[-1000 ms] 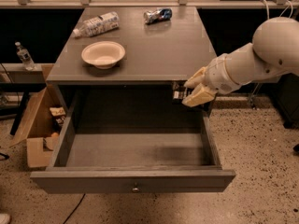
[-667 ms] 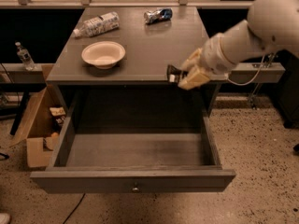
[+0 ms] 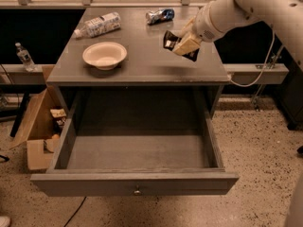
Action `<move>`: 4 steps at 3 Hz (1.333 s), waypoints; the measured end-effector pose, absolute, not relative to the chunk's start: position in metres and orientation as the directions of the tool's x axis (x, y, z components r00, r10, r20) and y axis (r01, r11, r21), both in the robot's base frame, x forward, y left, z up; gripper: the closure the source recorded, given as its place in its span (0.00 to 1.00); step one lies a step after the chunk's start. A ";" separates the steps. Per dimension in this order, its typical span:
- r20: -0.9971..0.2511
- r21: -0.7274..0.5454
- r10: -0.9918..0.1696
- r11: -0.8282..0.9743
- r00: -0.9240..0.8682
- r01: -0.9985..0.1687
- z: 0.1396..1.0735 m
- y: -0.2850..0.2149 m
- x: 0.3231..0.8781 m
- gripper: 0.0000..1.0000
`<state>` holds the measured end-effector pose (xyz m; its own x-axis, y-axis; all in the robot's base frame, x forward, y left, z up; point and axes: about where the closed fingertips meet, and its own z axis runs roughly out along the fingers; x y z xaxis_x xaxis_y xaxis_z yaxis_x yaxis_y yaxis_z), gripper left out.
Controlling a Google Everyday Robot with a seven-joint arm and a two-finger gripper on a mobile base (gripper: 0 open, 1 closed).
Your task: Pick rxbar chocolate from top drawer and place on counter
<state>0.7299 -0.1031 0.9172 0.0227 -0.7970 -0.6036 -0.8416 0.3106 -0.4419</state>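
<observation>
Before me in the room, the grey cabinet carries its broad worktop (image 3: 142, 67), and beneath it the top drawer (image 3: 135, 152) stands pulled fully out, its floor bare as far as I can see and its small knob (image 3: 137, 191) facing me. The white arm (image 3: 236, 6) reaches in from the right. To the left of the cabinet a cardboard box (image 3: 35, 126) slumps on the floor. On the worktop sit a white bowl (image 3: 104, 55) near the left front, a plastic bottle (image 3: 98, 25) lying behind it, and a crushed can (image 3: 159, 16) at the back. The tool (image 3: 182, 45) is closed on the rxbar chocolate (image 3: 169, 40), whose dark wrapper pokes out on both sides of the pale fingers. A second ago that tool hung low at the cabinet's right front corner, just off the worktop's edge and over the drawer; now it has risen and swung inward, and holds the bar above the right half of the worktop, apart from the can and well apart from the bowl. A soft shadow below suggests the bar is not yet touching down. To my eye the fetching is done; what remains is lowering it and letting go.
</observation>
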 end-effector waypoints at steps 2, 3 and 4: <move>-0.675 -0.415 -0.736 0.434 -0.049 -0.800 0.908 -0.086 0.797 0.74; -0.689 -0.390 -0.721 0.452 -0.071 -0.802 0.901 -0.079 0.817 0.50; -0.692 -0.365 -0.715 0.469 -0.102 -0.804 0.891 -0.081 0.828 0.26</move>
<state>0.8280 -0.0806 0.8912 -0.1022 -0.7146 -0.6920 -0.8042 0.4688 -0.3654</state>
